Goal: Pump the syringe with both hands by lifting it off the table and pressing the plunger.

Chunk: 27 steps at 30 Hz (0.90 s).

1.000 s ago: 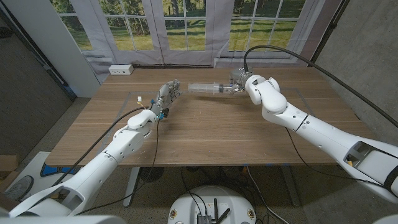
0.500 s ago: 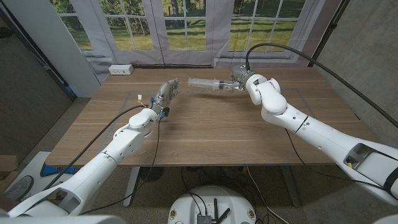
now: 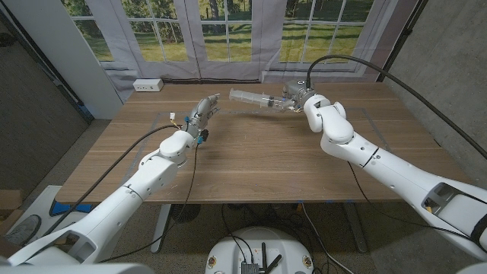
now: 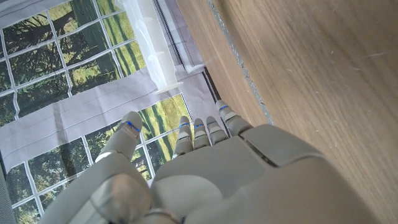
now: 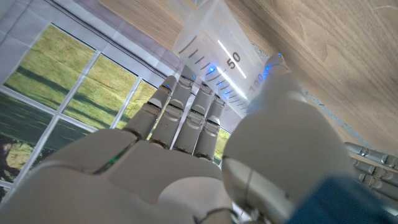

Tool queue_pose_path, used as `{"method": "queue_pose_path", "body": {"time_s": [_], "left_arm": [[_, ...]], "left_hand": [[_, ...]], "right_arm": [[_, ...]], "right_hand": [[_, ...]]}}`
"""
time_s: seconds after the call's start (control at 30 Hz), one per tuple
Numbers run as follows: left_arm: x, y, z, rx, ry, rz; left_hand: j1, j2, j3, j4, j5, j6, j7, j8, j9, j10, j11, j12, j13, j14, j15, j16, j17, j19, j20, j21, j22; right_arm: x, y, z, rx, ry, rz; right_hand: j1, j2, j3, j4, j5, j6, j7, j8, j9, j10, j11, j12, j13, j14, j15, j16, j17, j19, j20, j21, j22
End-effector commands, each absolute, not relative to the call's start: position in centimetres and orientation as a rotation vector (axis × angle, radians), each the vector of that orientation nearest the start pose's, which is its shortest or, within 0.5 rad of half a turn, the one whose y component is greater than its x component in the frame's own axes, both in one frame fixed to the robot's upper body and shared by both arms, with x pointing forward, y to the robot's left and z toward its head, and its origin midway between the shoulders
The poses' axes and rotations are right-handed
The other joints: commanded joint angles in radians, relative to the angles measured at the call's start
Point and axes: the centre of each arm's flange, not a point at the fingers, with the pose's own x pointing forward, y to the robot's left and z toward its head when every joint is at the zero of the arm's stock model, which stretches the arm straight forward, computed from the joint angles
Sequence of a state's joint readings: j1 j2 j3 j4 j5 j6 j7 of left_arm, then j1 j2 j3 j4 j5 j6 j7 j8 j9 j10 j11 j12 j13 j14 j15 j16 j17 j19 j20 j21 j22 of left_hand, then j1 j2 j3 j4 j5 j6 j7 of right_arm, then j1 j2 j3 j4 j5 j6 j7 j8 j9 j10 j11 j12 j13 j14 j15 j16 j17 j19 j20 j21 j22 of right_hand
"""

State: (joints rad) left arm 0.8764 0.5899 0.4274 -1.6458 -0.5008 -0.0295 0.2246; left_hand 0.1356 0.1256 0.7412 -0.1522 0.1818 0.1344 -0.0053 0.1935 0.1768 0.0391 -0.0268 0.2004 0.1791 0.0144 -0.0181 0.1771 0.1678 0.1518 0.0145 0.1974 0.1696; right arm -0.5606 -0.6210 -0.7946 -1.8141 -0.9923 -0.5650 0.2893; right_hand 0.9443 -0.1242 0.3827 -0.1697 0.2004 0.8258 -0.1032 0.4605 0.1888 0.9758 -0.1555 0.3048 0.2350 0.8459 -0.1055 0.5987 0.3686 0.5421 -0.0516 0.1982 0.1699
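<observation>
Your right hand (image 3: 295, 98) is gripping the syringe (image 3: 255, 98) by one end and holding it clear of the wooden table (image 3: 266, 152), over the far edge a little right of the middle. The clear barrel is lying roughly level and pointing from that hand toward your left hand. In the right wrist view the fingers (image 5: 186, 109) are wrapping the barrel (image 5: 221, 53) from one side while the thumb is pressing on the other, and the printed scale with the figure 50 is showing between them. Which end of the syringe the hand is covering, and where the plunger is sitting, I cannot tell from these views. Your left hand (image 3: 204, 111) is hovering near the far edge, left of the middle, with its fingers stretched out toward the free end of the syringe, apart from it and holding nothing. The left wrist view is showing those fingers (image 4: 196, 134) reaching side by side, thumb spread a little away, with the syringe's tip (image 4: 152, 46) just beyond them and not touching. A white power strip (image 3: 148, 85) is lying at the far left corner of the table, well apart from both hands. A cloth printed with windows and grass is hanging behind the table's far edge.
</observation>
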Motion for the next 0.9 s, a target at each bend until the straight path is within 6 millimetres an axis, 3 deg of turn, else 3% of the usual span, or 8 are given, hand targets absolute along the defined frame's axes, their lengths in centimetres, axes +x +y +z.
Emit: {"method": "queue_pose_path", "body": {"time_s": [0.03, 0.4, 0.9], "left_arm": [[59.9, 22.9, 2.5, 0.26, -0.654, -0.083], [57.8, 22.6, 4.9, 0.347, -0.738, -0.042], [57.3, 22.5, 5.2, 0.355, -0.752, -0.048]], "left_hand": [[0.015, 0.007, 0.002, -0.011, 0.005, 0.0, 0.005, -0.002, 0.003, 0.005, -0.001, 0.003, 0.004, 0.0, -0.004, 0.003, 0.002, 0.005, 0.0, 0.0, 0.003], [0.022, 0.007, 0.0, -0.016, 0.005, 0.003, 0.004, -0.002, 0.003, 0.008, -0.005, 0.003, 0.004, 0.001, -0.007, 0.003, 0.002, 0.007, -0.001, 0.0, 0.003], [0.029, 0.004, -0.003, -0.02, 0.005, 0.013, -0.003, 0.0, 0.003, 0.017, -0.015, 0.005, 0.004, 0.007, -0.011, 0.004, 0.002, 0.009, 0.0, -0.001, 0.003]], "right_arm": [[59.7, -17.0, 7.8, -1.479, -0.52, -0.255], [59.3, -18.8, 6.9, -1.357, -0.506, -0.26], [59.1, -20.7, 3.8, -1.239, -0.489, -0.201]], "right_hand": [[0.224, 0.233, -0.007, 0.001, 0.003, 0.11, -0.096, -0.006, 0.004, 0.046, -0.047, -0.003, 0.005, 0.013, -0.136, -0.008, 0.004, 0.012, -0.12, 0.006, 0.003], [0.223, 0.235, -0.019, 0.003, 0.005, 0.12, -0.095, -0.021, 0.005, 0.052, -0.046, -0.01, 0.012, 0.027, -0.136, -0.027, 0.011, 0.021, -0.123, 0.006, 0.004], [0.22, 0.237, -0.029, 0.004, 0.006, 0.135, -0.095, -0.034, 0.005, 0.057, -0.046, -0.017, 0.021, 0.036, -0.136, -0.05, 0.02, 0.025, -0.129, 0.005, 0.004]]}}
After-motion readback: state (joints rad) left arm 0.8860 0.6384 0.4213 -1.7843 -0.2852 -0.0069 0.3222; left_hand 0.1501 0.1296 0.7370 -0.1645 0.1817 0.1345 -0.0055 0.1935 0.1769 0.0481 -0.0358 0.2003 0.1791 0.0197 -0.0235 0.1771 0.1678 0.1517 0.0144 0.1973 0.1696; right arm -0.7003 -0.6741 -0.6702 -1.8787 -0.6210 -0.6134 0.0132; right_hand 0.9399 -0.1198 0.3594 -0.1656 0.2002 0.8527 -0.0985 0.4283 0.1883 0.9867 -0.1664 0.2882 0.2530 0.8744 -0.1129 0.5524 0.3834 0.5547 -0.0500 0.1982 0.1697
